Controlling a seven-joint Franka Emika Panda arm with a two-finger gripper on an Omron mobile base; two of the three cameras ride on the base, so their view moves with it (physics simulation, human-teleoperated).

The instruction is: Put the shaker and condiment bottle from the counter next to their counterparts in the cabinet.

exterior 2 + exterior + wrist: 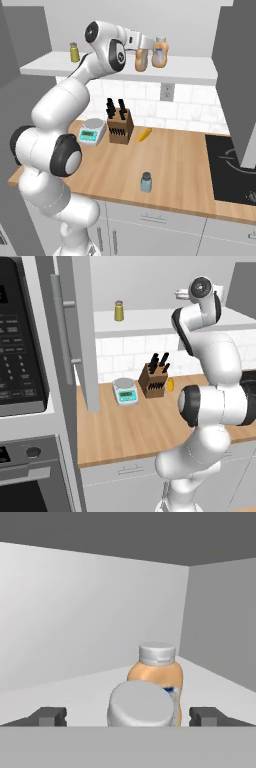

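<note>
My gripper (142,52) is up at the cabinet shelf (190,67), fingers spread wide and open. Between them stands an orange condiment bottle (141,61) with a grey cap (140,704); neither fingertip (49,716) touches it. Right behind it is its near-identical orange twin (159,671), also seen as the bottle (160,54) on the shelf. I cannot tell the two apart by look. The olive-yellow shaker (74,52) stands far to the left on the same shelf (150,318), with its grey cap (119,304) showing. The blue-grey shaker (146,182) stands upright on the wooden counter (180,165), near its front edge.
A knife block (120,127), a small kitchen scale (92,132) and a yellow item (144,134) sit at the back of the counter. A black cooktop (232,170) lies to the right. The cabinet door (75,331) hangs open on the left, beside a microwave (20,341).
</note>
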